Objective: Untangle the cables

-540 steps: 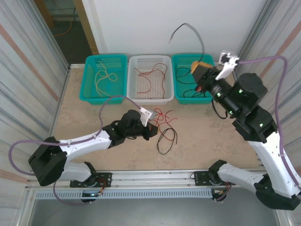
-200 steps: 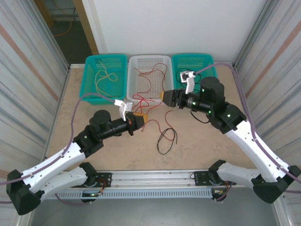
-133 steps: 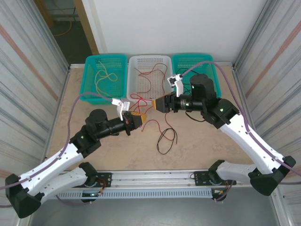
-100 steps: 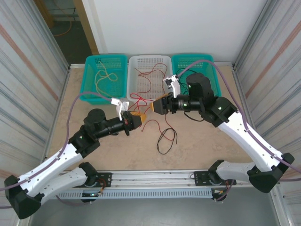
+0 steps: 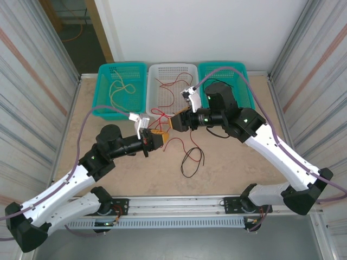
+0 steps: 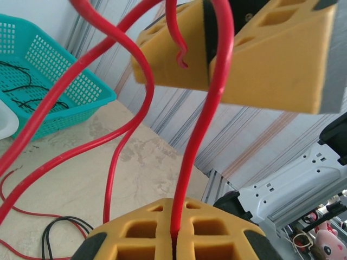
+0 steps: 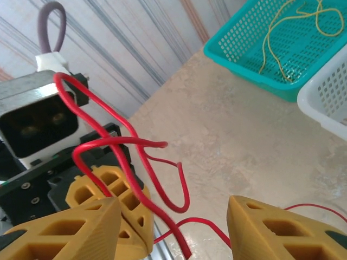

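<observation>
My left gripper [image 5: 161, 137] is shut on a red cable [image 5: 173, 141] held above the table's middle. In the left wrist view that red cable [image 6: 201, 124] rises straight out of the closed yellow fingers [image 6: 217, 233] and loops upward. My right gripper [image 5: 174, 122] is open, tips close to the left gripper, with red loops [image 7: 145, 162] lying in the gap between its fingers [image 7: 81, 227], touching neither. More red strands trail on the table, and a black cable [image 5: 193, 158] lies looped beside them.
Three baskets line the far edge: a teal basket [image 5: 103, 103] with yellow cables, a white basket [image 5: 172, 112] with red cables, and a teal basket [image 5: 246, 89] with black cables, partly behind my right arm. Corrugated walls close both sides.
My right arm swung left from the right teal basket, bringing its open gripper next to the left gripper. The left gripper kept its hold on the red cable and rose well up.
</observation>
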Controlling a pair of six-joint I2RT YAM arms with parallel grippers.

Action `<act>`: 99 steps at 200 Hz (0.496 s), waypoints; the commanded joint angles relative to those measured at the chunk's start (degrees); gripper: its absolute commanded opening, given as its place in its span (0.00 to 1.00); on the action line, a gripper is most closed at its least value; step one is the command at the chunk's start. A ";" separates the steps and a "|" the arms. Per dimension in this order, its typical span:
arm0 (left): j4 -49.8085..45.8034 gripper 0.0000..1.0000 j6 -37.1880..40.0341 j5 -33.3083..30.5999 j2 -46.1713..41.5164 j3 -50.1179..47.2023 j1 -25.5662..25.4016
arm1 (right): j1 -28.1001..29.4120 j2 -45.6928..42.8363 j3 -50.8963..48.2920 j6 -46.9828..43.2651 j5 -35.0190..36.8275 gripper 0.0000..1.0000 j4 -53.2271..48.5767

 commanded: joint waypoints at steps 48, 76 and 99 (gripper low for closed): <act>-2.38 0.00 2.12 0.59 -0.49 1.78 0.40 | 0.76 -2.37 1.10 -2.13 11.66 0.00 0.73; -5.40 0.00 1.98 0.09 -1.90 0.74 0.39 | -1.68 -2.61 2.27 -1.70 25.22 0.00 -3.09; -8.37 0.00 1.98 -1.54 -4.53 -0.63 0.40 | -7.91 -2.00 2.19 1.55 36.02 0.00 -6.40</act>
